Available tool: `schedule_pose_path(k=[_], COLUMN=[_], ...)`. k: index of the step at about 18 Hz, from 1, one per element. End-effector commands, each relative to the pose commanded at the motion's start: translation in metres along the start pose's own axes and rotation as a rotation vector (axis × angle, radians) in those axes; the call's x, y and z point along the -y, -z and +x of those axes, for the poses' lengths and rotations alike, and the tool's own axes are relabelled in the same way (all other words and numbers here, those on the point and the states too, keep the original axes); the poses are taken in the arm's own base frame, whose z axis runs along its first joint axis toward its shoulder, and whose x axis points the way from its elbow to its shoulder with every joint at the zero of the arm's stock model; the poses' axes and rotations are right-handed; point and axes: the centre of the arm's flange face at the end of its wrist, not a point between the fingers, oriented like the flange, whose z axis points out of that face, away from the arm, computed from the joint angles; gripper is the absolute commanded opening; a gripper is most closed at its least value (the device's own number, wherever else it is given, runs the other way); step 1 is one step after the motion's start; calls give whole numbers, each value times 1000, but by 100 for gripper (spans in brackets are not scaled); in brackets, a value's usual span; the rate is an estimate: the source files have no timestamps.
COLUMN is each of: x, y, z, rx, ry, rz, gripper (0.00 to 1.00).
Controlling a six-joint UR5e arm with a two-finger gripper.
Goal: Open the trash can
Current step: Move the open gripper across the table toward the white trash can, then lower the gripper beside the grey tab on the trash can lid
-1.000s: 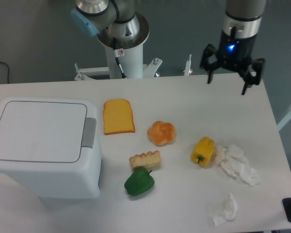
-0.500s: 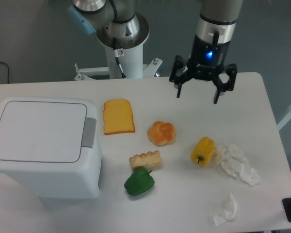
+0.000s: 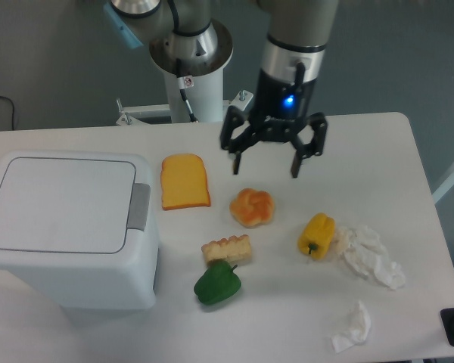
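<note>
White plastic, boxy, lid shut flat: trash can at the near left of the table. Grey push-button tab on its right edge, facing the toast slice just beside. Farther back, well right of that tab, above the bun: gripper, spread wide, holding nothing. Leftward and down to reach the tab.

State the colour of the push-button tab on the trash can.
Grey, on the white trash can; its tab shows in the fixed camera view.

The gripper has swung left — now above the bun.
</note>
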Motion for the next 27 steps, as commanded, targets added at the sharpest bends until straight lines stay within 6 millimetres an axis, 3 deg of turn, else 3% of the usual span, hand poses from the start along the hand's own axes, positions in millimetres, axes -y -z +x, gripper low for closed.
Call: schedule_pose_path(k=[9, 17, 27], x=[13, 13, 12], y=[-32, -48, -56], z=[38, 65, 70], rx=[-41, -65, -71], ry=[32, 4, -3], rz=[-19, -37, -50], gripper=[100, 100, 100])
